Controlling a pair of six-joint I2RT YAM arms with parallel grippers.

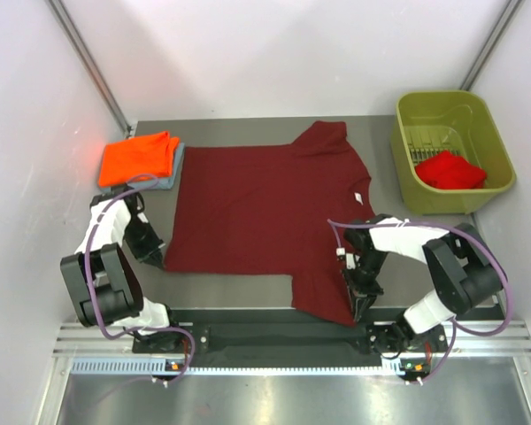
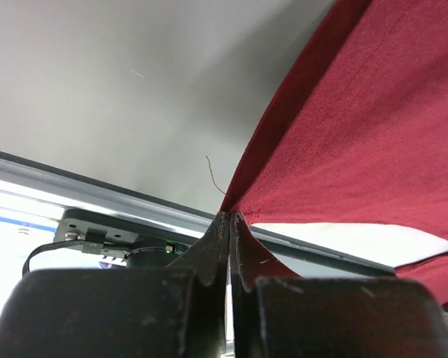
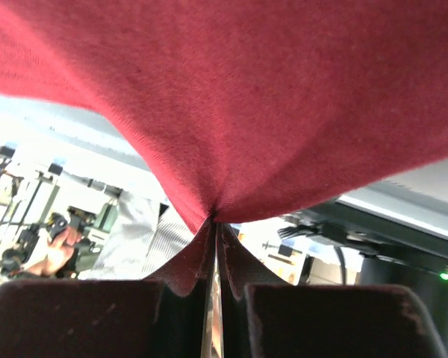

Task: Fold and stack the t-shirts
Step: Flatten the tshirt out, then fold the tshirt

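My left gripper is closed tight on the near hem corner of the maroon shirt, my right gripper clamped on its near sleeve, shirt spread on the table

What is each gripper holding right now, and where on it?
Both hold the maroon shirt. The left gripper pinches its near hem corner, and the right gripper pinches the edge of the near sleeve.
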